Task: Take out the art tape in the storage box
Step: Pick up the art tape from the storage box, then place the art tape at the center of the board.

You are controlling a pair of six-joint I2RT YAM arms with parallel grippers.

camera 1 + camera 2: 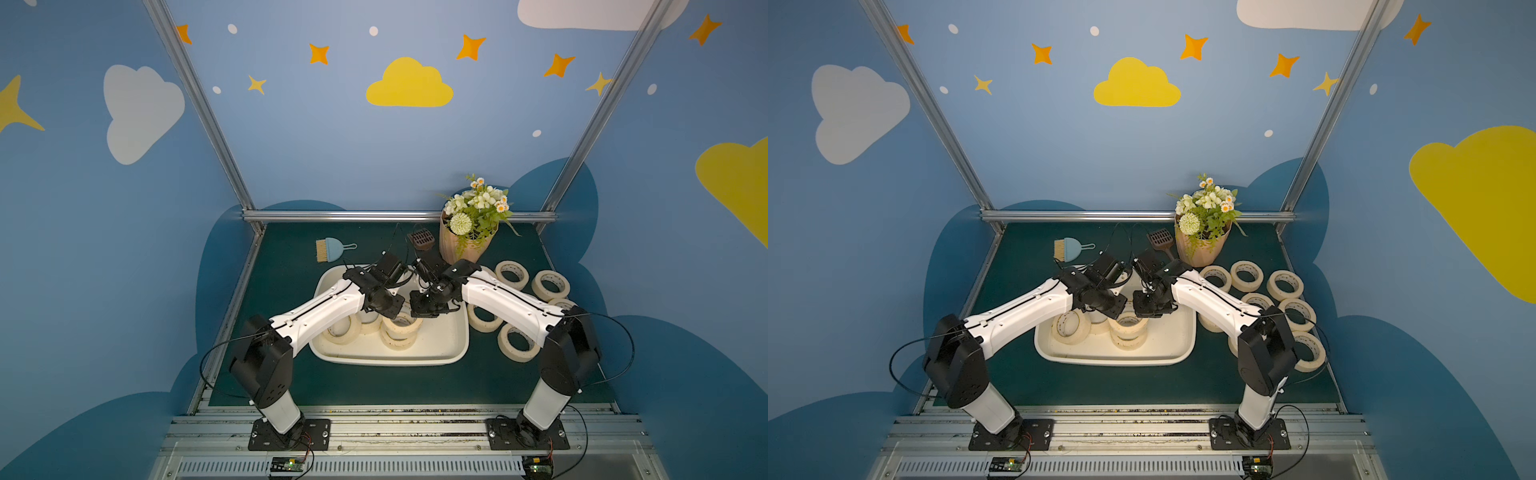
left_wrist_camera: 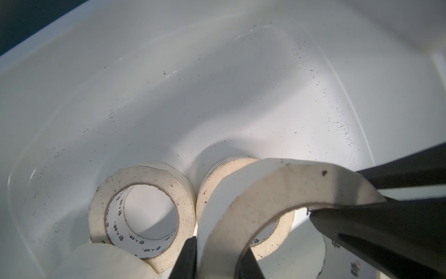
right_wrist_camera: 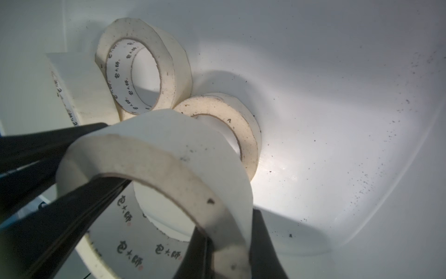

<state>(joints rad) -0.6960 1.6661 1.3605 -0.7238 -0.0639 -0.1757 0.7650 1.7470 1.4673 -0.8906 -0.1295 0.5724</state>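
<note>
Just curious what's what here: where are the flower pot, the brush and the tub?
Flower pot [image 1: 449, 245]: in a top view, its ribbed side.
Brush [image 1: 321, 251]: in a top view, its bristles.
Tub [image 1: 386, 360]: in a top view, its near rim.

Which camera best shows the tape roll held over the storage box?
Right wrist view: the lifted tape roll fills the frame, core print readable. Left wrist view crops it; both top views show it small and partly hidden.

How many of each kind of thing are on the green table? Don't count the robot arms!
Storage box: 1
Tape rolls: 12 (4 inside it, 8 outside)
Flower pot: 1
Blue brush: 1
Brown scoop: 1
Total: 16
</note>
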